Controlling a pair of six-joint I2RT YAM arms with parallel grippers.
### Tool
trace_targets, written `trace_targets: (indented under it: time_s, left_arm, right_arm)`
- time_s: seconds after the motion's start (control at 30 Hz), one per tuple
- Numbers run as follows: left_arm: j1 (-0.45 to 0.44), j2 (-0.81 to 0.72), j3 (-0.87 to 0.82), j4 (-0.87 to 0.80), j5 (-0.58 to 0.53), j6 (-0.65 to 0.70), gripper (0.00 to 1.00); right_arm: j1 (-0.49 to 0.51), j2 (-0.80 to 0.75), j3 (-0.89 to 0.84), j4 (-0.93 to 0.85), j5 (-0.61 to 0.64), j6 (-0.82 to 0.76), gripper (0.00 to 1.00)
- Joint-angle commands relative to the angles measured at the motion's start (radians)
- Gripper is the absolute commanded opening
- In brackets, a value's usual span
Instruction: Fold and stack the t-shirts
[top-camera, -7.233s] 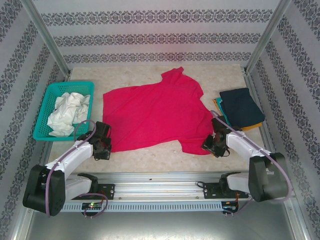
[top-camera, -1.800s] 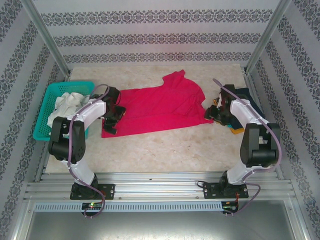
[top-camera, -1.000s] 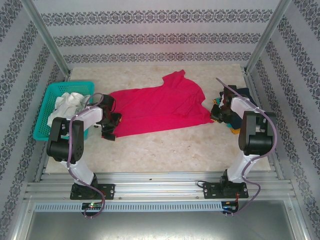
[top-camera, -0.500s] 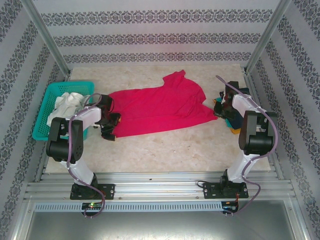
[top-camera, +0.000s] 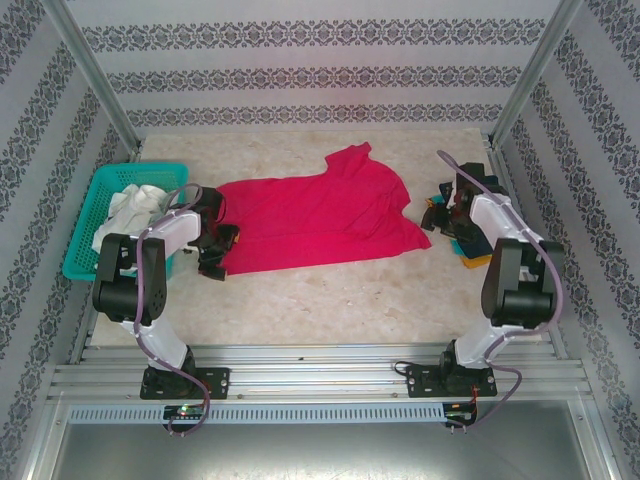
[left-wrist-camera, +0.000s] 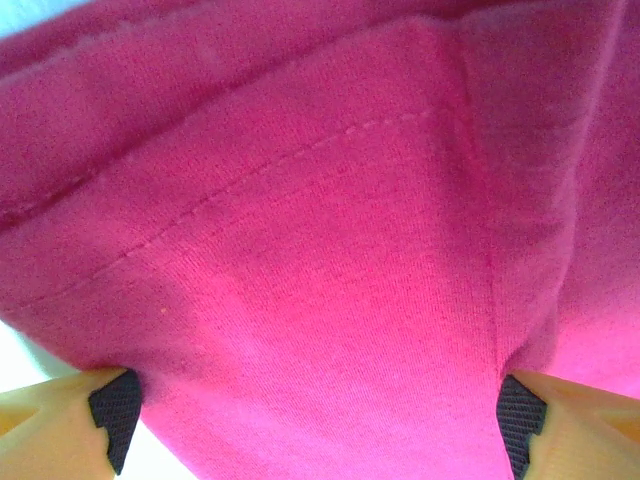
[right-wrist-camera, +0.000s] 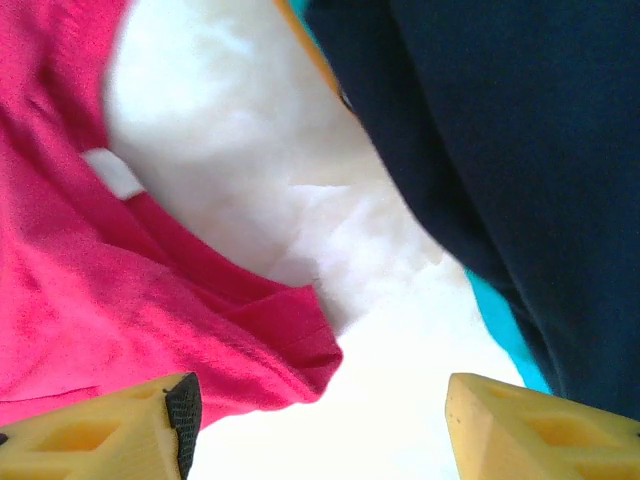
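Observation:
The crimson-pink t-shirt (top-camera: 320, 215) lies folded in half across the middle of the table. My left gripper (top-camera: 218, 252) sits at its left end, jaws wide; in the left wrist view the pink cloth (left-wrist-camera: 320, 250) spreads flat between the black pads (left-wrist-camera: 115, 410). My right gripper (top-camera: 440, 215) stands open beside the shirt's right corner (right-wrist-camera: 300, 345), which lies loose on the table. The folded navy t-shirt (right-wrist-camera: 520, 150) is just beyond it, with a yellow-orange edge (right-wrist-camera: 305, 45) under it. A yellow-orange corner (top-camera: 478, 262) peeks out beside the right arm.
A teal mesh basket (top-camera: 90, 262) holding white cloth (top-camera: 135, 210) stands at the left, close to my left arm. A teal layer (right-wrist-camera: 500, 320) shows under the navy shirt. Patterned walls and metal posts close in the table. Bare tabletop (top-camera: 330, 310) lies in front of the shirt.
My right gripper has opened and let go of the crimson shirt's right corner, which now lies on the table. It has drifted slightly right. The left gripper has hardly moved.

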Motion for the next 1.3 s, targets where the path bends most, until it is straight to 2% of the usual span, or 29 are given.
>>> trace_targets:
  time_s: [0.0, 0.13, 0.27, 0.37, 0.5, 0.73, 0.97, 1.1, 1.27]
  left_arm:
    - [-0.047, -0.042, 0.031, -0.109, -0.094, 0.044, 0.94]
    - [-0.095, -0.025, 0.099, -0.112, -0.108, 0.066, 0.94]
    - [-0.096, 0.058, 0.184, -0.105, -0.108, 0.105, 0.94]
    - [-0.09, 0.115, 0.218, -0.075, -0.105, 0.115, 0.94]
    - [-0.07, 0.165, 0.188, -0.044, -0.088, 0.107, 0.94]
    - [-0.068, 0.087, -0.012, 0.018, -0.048, 0.079, 0.94]
    - [-0.119, -0.031, -0.17, 0.003, -0.017, 0.062, 0.94]
    - [-0.155, -0.089, -0.207, -0.022, -0.009, 0.06, 0.94]
    - [-0.167, -0.137, -0.138, -0.06, -0.05, 0.094, 0.97]
  right_arm:
    - [0.055, -0.023, -0.015, 0.057, -0.051, 0.045, 0.67]
    - [0.128, 0.07, 0.05, 0.079, -0.056, 0.079, 0.62]
    - [0.181, 0.198, 0.142, 0.092, -0.066, 0.122, 0.56]
    - [0.194, 0.276, 0.177, 0.1, -0.085, 0.171, 0.51]
    - [0.18, 0.293, 0.14, 0.094, -0.056, 0.229, 0.45]
    - [0.109, 0.192, -0.042, 0.056, 0.0, 0.272, 0.4]
    - [0.06, 0.017, -0.269, 0.035, 0.05, 0.305, 0.35]
    - [0.059, -0.084, -0.352, 0.03, 0.029, 0.322, 0.35]
    - [0.066, -0.207, -0.326, 0.03, 0.017, 0.282, 0.39]
